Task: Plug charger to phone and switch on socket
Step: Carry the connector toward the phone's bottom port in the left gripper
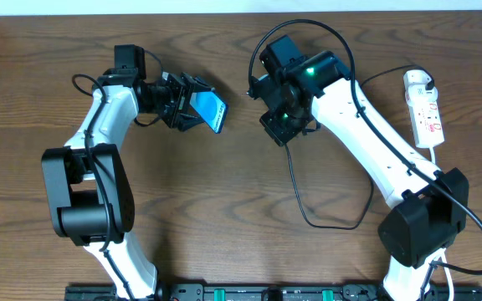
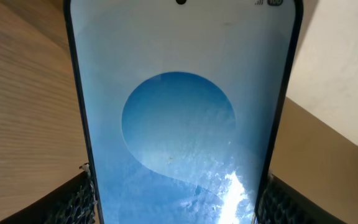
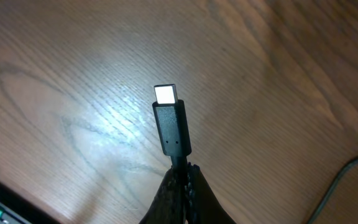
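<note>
My left gripper (image 1: 192, 107) is shut on the phone (image 1: 209, 110) and holds it tilted above the table at the back left. In the left wrist view the phone (image 2: 179, 118) fills the frame, its lit screen showing a blue blob, with a finger pad (image 2: 76, 199) on each long edge. My right gripper (image 1: 284, 125) is shut on the charger (image 3: 171, 127) just behind its black connector, whose metal tip points away from the fingers. The black cable (image 1: 304, 205) loops down across the table. The white socket (image 1: 425, 110) lies at the far right.
The socket's white cord (image 1: 438, 155) runs down past the right arm's base (image 1: 421, 226). A gap of bare wooden table (image 1: 241, 117) separates the phone and the right gripper. A dark rail (image 1: 249, 293) lines the front edge.
</note>
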Motion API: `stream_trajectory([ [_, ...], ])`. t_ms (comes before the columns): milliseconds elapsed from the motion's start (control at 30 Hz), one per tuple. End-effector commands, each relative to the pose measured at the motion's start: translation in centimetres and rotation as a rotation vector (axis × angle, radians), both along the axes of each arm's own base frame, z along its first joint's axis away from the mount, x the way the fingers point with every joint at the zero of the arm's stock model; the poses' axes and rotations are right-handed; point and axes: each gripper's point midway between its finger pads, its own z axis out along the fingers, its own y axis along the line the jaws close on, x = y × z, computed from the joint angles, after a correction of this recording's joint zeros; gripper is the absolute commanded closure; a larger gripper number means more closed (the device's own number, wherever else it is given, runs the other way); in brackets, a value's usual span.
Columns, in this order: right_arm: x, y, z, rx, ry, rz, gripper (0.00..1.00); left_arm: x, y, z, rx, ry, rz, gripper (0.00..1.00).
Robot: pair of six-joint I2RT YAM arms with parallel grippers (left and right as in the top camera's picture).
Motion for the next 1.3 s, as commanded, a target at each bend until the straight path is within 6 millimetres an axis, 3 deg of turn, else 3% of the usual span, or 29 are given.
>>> stream_trajectory([
  [0, 0.1, -0.6, 1.1, -0.013, -0.041, -0.009, 0.99, 0.2, 0.5, 0.8, 0.048, -0.065, -0.019, 0.38],
  [433, -1.4, 1.9, 1.2, -0.009, -0.065, 0.131, 0.99, -0.2, 0.7, 0.4, 0.078, -0.079, -0.05, 0.39],
  [667, -1.8, 3.0, 1.3, 0.007, -0.073, 0.154, 0.99, -1.3, 0.6, 0.1, 0.097, -0.097, -0.116, 0.39],
  [700, -1.8, 3.0, 1.3, 0.011, -0.072, 0.154, 0.99, -1.4, 0.6, 0.1, 0.106, -0.119, -0.14, 0.43],
  [967, -1.6, 3.2, 1.4, 0.024, -0.072, 0.126, 0.99, -1.4, 1.7, -1.0, 0.194, -0.122, -0.148, 0.45],
  [1267, -1.8, 4.7, 0.7, 0.051, -0.068, 0.155, 0.99, -1.4, 2.0, -1.3, 0.221, -0.113, -0.143, 0.44],
])
